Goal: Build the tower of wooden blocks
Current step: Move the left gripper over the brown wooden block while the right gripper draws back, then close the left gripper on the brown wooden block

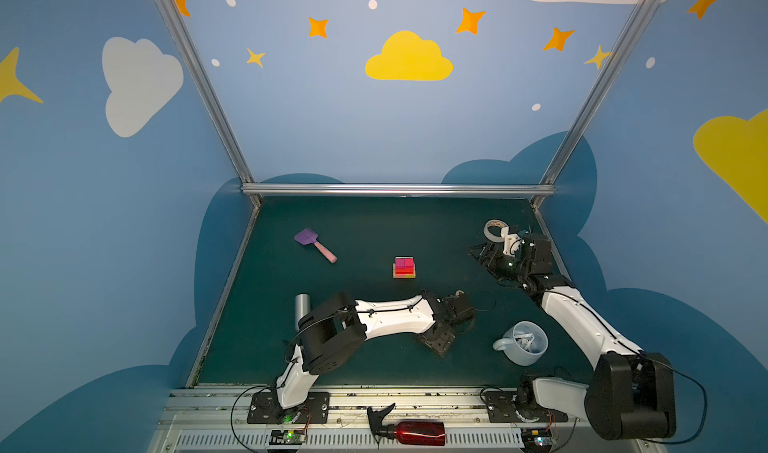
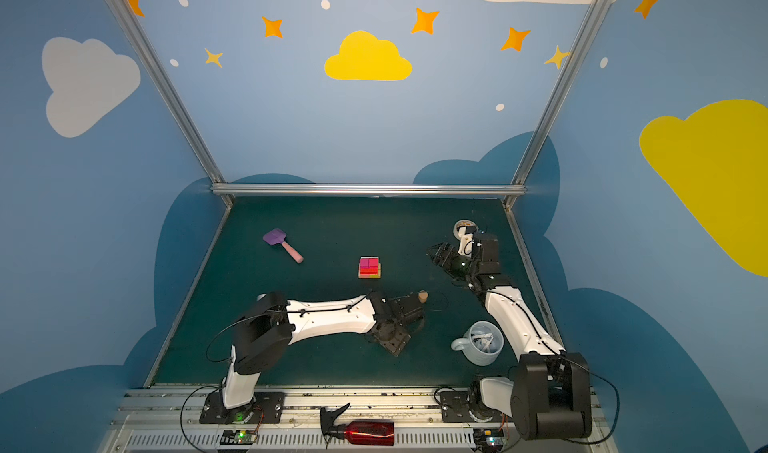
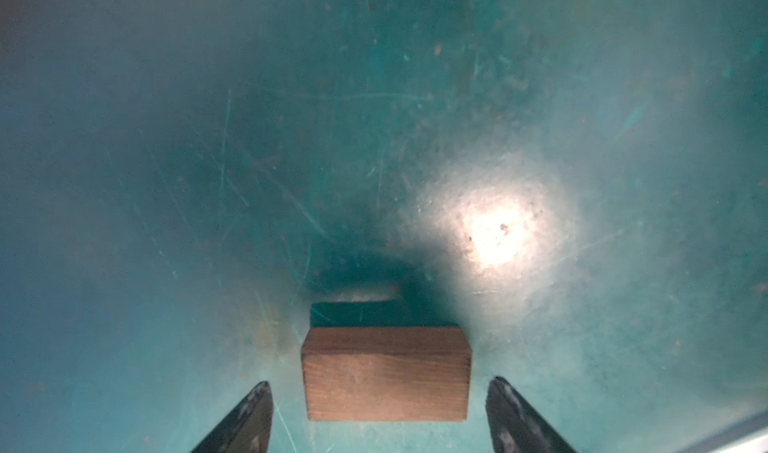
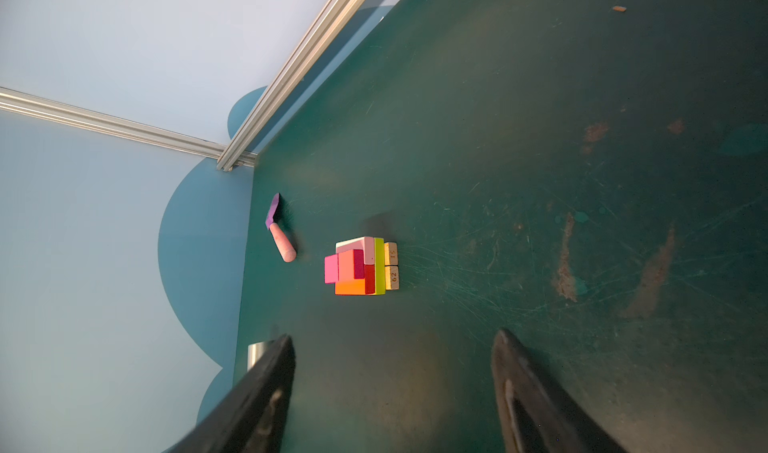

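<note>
On the green table, your left gripper reaches across the near middle, jaws apart on either side of the brown block and touching neither face. Your right gripper hangs at the far right, spread and empty. The tower stands mid-table, magenta on top. I judge you're on the brown block's pickup: next, close squarely and lift. The tan cylinder lies just beside.
</note>
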`<state>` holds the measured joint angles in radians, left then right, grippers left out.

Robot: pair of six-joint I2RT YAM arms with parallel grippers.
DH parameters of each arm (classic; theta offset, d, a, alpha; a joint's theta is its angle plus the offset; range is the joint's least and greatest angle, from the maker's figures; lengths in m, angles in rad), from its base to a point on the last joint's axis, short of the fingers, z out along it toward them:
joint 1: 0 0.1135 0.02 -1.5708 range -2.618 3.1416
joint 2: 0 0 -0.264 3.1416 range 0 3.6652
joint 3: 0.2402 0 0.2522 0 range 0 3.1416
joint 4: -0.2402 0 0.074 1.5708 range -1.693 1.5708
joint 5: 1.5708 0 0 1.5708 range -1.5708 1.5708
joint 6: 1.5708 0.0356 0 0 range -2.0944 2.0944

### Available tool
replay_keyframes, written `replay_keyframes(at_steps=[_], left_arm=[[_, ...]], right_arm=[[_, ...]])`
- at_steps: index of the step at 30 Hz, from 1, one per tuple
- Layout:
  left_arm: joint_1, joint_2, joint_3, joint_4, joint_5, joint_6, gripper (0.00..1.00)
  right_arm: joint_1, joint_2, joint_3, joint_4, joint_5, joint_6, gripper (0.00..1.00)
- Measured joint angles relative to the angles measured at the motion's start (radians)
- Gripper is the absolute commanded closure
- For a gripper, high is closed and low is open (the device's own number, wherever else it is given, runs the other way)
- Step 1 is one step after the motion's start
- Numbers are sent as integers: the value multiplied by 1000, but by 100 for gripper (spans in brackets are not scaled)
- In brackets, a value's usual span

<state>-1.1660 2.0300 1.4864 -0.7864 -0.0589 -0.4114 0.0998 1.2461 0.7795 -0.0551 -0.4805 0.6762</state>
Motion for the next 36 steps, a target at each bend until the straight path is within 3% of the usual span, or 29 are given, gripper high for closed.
replay_keyframes(at_steps=[23,36], left_arm=[[12,31,0,5,28,7,28],[14,32,2,1,31,5,39]], right_arm=[[-1,0,0,6,0,0,27],[-2,1,0,6,-1,0,27]])
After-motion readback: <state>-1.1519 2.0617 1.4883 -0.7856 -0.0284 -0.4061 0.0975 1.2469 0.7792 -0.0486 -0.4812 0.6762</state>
